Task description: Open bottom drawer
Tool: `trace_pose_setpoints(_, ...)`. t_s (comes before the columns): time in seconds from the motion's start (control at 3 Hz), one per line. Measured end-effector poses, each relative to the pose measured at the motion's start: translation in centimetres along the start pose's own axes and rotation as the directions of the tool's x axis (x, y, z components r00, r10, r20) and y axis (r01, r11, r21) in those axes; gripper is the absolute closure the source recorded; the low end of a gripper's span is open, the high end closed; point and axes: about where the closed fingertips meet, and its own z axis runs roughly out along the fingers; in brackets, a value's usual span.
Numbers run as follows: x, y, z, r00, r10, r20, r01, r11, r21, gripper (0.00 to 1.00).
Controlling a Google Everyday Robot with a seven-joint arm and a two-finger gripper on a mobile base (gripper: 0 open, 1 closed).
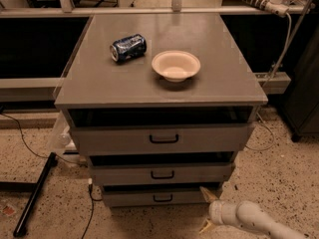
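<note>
- The bench (214, 78), a grey metal cabinet with a flat top, is standing on a speckled floor (279, 173).
- A pale bowl (176, 65) is sitting upright near the middle of the top, a little toward the right edge, and it is showing nothing inside.
- A blue can (128, 47) is lying on its side toward the back left corner, apart from the bowl.
- Three drawers are stacked under the front edge, the widest drawer (109, 140) at the top and the mid-sized drawer (119, 175) below it.
- A dark gap is showing above each front, and it cannot be told what is lying inside any of them.
- The bottom drawer (124, 198), the narrowest and shallowest, is sitting lowest, just above the floor, with its small black handle (162, 198) at the centre of its front.
- The gripper (208, 210) is hovering low over the floor below the front right corner, just beside the right end of the bottom drawer's front.
- Its two pale fingers (208, 193) are standing spread wide apart and are gripping nothing; whether the upper one is touching the drawer cannot be told.
- The gripper is sitting well to the right of the handle.
</note>
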Motion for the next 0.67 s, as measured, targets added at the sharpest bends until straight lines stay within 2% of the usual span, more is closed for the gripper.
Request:
trace_pose_setpoints(0.33, 2.4, -3.2, 1.5, 0.999, -0.022, -0.041, 0.024, 0.9989, 0.041, 0.00)
trace_pose_setpoints(0.67, 4.6, -5.4, 2.6, 0.997, -0.023, -0.079, 0.027, 0.9980, 0.058, 0.00)
